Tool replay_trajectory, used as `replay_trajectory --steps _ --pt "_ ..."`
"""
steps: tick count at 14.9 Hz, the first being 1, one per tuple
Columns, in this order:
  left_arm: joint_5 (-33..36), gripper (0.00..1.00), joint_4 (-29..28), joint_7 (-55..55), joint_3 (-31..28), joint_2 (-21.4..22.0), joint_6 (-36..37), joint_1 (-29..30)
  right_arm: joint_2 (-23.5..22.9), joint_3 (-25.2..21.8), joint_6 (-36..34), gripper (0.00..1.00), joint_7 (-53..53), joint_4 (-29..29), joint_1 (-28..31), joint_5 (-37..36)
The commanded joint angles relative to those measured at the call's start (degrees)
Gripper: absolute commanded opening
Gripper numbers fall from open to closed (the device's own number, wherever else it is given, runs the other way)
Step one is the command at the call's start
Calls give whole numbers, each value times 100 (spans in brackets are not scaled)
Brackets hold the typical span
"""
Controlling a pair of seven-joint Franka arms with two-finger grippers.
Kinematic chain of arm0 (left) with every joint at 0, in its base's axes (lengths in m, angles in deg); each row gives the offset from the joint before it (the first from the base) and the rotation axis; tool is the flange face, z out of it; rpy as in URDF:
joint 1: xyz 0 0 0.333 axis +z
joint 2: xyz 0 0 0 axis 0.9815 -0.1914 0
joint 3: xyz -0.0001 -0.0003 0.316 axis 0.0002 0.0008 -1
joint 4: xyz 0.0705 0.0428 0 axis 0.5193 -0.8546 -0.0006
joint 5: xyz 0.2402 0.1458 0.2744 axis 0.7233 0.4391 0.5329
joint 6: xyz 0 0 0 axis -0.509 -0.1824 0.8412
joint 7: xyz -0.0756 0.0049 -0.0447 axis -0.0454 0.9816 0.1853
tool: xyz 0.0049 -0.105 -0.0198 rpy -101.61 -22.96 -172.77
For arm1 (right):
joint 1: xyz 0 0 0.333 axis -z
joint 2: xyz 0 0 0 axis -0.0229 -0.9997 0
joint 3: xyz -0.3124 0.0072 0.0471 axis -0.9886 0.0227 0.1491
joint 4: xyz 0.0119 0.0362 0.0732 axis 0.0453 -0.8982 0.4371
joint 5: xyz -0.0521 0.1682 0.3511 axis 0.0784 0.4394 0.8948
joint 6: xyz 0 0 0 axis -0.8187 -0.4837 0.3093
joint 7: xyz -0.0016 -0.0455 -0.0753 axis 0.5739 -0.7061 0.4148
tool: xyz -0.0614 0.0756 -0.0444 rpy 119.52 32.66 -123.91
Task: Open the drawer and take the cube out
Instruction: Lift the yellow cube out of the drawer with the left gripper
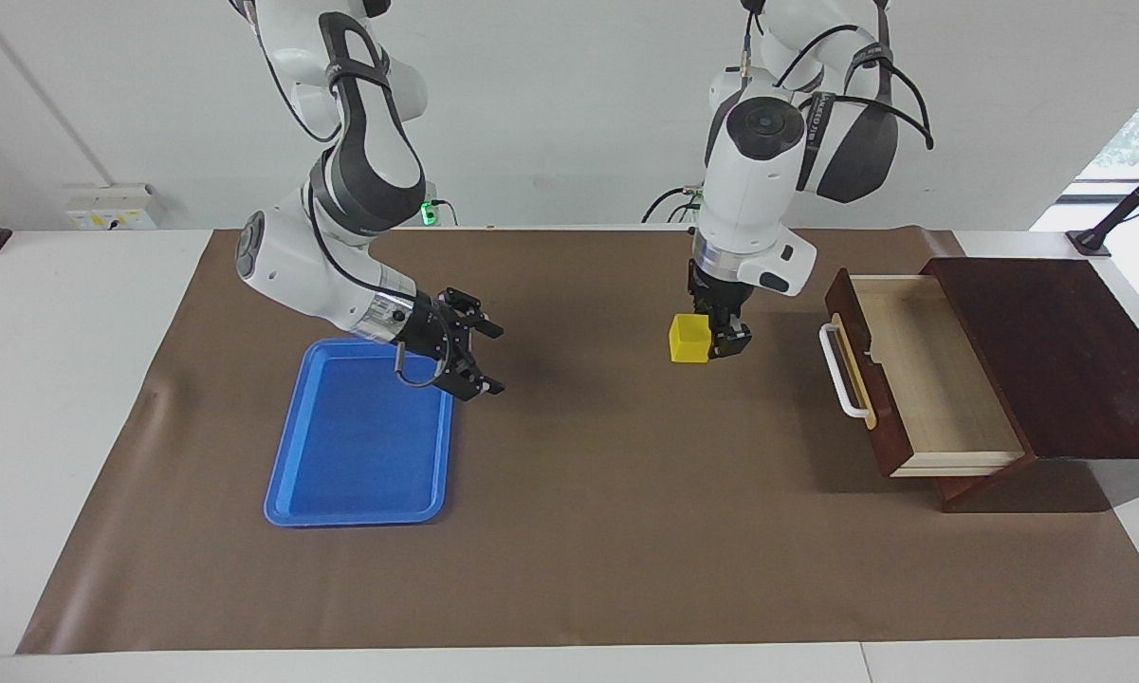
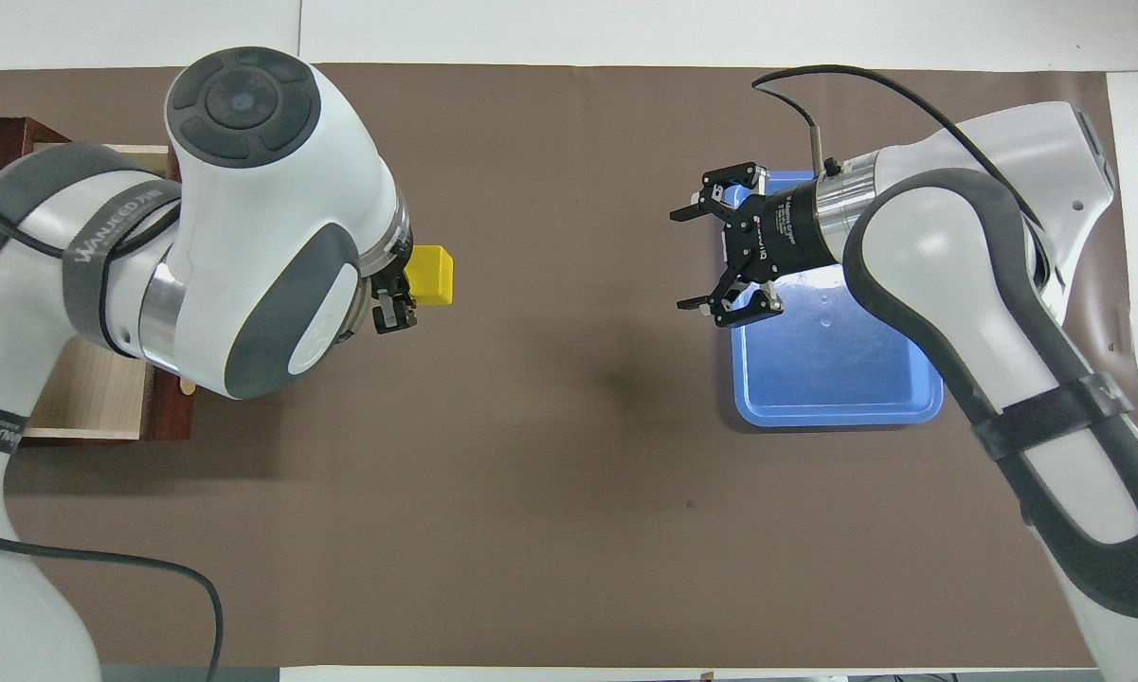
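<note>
High facing camera; steep overhead camera, both sharing the brown mat (image 1: 569,531)

A brown mat (image 1: 578,531) is covering the table (image 1: 57,398); lying on it, a blue tray (image 1: 360,446) is sitting well apart from the cabinet (image 1: 1053,360).

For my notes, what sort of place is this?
Probably a robotics lab bench: two Franka arms at a white table with a brown mat, the left hand holding a yellow cube, staged props only.

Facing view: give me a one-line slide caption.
Left gripper holds the yellow cube above the mat beside the open drawer; right gripper waits open at the blue tray.
</note>
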Motion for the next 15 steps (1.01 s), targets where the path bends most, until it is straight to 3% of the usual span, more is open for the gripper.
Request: replay_trajectory --steps 1,5,15 --pt "-232 0 367 663 -115 -211 -58 -239 115 24 -124 100 230 -112 99 56" --pt "-223 0 515 1272 -115 -351 -305 -696 71 24 -72 100 230 -42 56 83" --pt "-197 0 525 1343 -124 -396 -419 -767 -7 33 -88 100 186 177 29 144"
